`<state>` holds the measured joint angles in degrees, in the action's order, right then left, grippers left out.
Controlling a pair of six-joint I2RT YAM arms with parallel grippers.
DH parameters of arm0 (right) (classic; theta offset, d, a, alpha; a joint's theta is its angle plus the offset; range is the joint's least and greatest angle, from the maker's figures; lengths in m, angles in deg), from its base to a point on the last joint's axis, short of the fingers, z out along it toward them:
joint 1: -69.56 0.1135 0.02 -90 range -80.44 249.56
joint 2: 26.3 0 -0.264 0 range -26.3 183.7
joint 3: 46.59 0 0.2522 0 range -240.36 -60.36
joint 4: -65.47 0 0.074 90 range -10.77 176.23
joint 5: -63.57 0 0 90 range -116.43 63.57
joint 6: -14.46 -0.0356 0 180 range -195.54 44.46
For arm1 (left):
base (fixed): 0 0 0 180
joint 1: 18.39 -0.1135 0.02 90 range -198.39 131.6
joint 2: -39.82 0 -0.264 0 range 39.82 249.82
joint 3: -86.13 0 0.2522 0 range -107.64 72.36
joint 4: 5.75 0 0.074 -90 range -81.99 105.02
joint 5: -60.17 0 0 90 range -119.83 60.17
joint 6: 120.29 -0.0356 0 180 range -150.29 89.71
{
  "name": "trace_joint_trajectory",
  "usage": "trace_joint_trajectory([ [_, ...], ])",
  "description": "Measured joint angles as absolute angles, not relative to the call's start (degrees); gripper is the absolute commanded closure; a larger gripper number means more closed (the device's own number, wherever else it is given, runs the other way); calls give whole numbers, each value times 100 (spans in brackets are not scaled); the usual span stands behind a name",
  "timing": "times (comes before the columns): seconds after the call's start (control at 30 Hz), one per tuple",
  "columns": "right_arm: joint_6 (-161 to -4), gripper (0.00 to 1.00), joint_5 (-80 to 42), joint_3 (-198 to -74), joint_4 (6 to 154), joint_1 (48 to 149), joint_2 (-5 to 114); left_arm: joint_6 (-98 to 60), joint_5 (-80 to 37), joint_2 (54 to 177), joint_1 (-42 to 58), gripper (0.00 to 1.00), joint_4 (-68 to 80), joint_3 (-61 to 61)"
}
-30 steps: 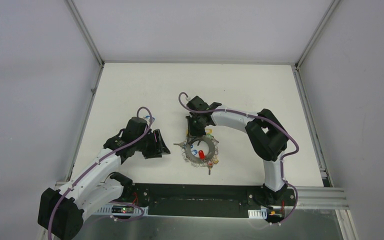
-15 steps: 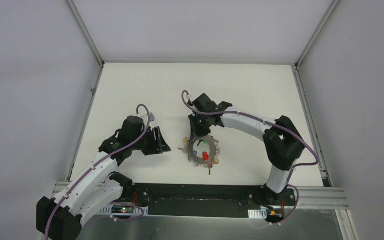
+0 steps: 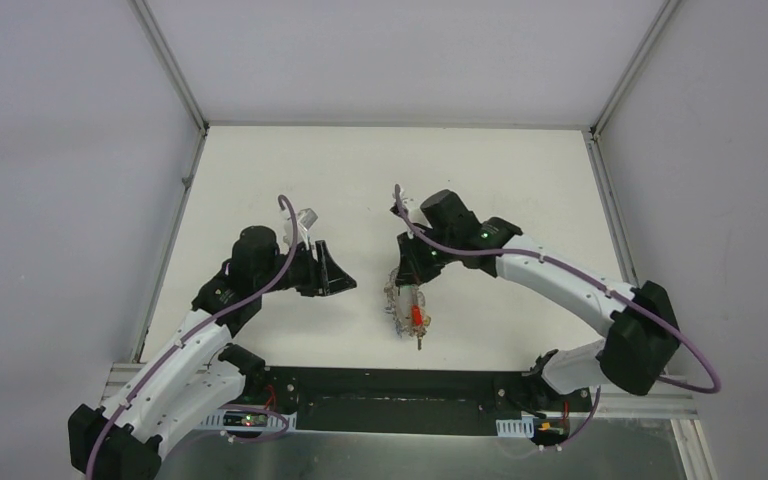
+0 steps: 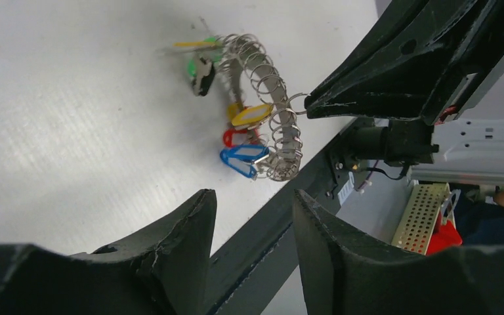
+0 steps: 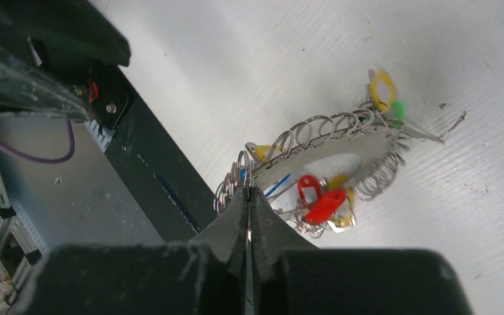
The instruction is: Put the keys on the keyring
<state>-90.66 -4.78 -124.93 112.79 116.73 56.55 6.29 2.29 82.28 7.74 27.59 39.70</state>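
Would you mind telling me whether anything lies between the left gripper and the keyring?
Nothing visible does. Only bare table separates the open left gripper from the keyring, which the right gripper holds pinched by its coil.

From above we cannot count the keys (image 3: 416, 316) on the keyring (image 3: 400, 298): it shows nearly edge-on and the colours merge into a small blur. At the wrists, the bottom edge cuts off the left gripper (image 4: 254, 200), and the right gripper (image 5: 248, 195) covers part of the keyring.
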Motion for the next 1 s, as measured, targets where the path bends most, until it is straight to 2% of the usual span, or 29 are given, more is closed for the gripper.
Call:
trace_joint_trajectory([
  [0.27,-8041,100,-189,-11617,10766,11676,3955,572,600,8317,1298,54,1675,3723],
  [0.5,-7297,100,-122,-10874,10090,11680,2720,-7,618,8746,2312,59,1100,3139],
  [1.0,-5927,100,1358,-10640,9992,11680,2221,-1640,500,8840,3084,66,586,2999],
])
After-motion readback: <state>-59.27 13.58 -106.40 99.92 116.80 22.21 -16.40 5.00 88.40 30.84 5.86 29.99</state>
